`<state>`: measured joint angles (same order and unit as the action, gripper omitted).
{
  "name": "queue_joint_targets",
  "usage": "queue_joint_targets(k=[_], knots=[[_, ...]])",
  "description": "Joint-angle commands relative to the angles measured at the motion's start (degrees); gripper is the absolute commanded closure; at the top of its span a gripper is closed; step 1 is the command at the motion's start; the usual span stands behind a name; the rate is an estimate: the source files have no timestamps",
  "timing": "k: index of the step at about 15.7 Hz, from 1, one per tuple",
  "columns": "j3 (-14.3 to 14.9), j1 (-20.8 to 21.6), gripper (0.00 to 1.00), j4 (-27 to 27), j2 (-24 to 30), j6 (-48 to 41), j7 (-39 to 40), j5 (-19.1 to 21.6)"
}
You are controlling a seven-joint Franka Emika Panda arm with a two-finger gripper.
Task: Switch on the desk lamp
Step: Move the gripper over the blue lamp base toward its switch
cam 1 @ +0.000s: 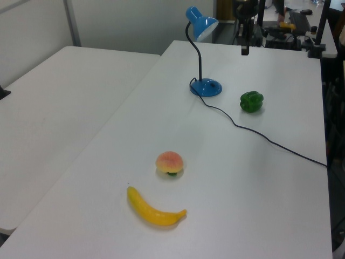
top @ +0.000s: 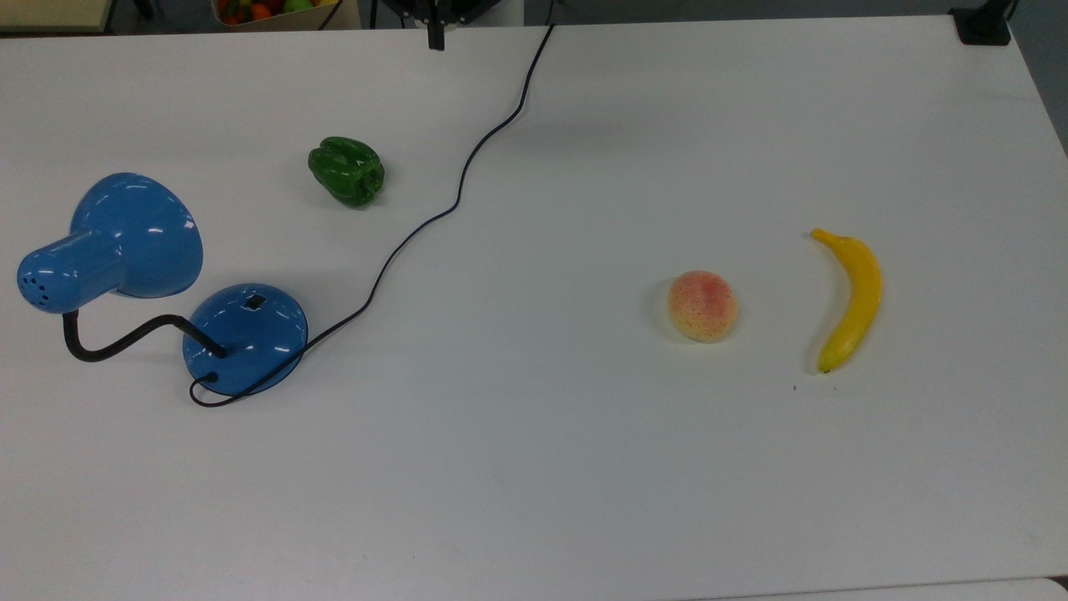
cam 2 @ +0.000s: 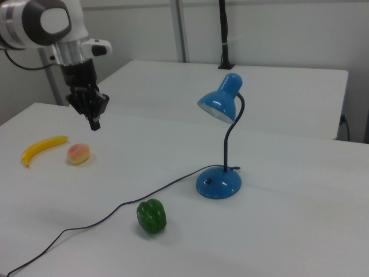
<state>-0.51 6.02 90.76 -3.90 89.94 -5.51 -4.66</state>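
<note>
1 black end effector (cam 2: 94,122), fingers pressed together and empty, hangs above the white counter (top: 584,459), well apart from the glossy blue desk lamp (cam 2: 219,182).

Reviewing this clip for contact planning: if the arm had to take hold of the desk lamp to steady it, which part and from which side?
Probably the thin black neck of the desk lamp, just above the domed base. It stands nearly upright there and is narrow enough for the jaws, while base and shade look wide and glossy. Come in level from the right view's left, where the gripper hangs, above the cord.
</note>
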Motion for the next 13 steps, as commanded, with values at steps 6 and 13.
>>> queue_joint_targets(k=[6,13], knots=[[0.4,-5.3,1.00,12.5,-1.6,14.4,-1.2,0.2],[0.6,-10.8,1.00,13.3,-9.6,25.2,-4.9,-0.1]])
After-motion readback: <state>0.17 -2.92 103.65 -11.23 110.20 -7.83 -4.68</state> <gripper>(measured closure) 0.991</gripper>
